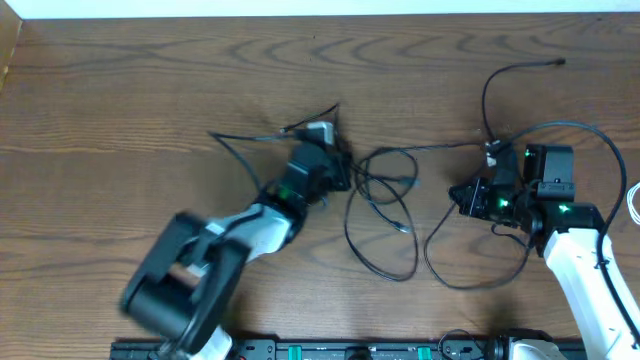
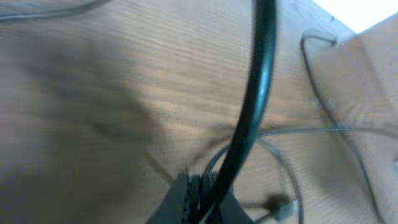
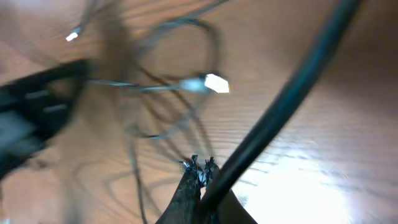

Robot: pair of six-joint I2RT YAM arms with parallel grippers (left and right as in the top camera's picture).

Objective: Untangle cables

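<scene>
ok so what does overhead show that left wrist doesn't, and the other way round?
Only overhead: both arms, the right gripper, the whole tangle of cables mid-table, and one cable end trailing off to the far right.
Only left wrist: a blurred close-up of a small plug and the arm's thick black cord crossing the frame.
Both: the left gripper, thin cable loops and the wooden table.

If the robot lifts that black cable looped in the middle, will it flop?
Probably floppy: the black cable lies in loose curves on the table. Likely light, since it is thin. It may drag the cables crossing it along.
</scene>
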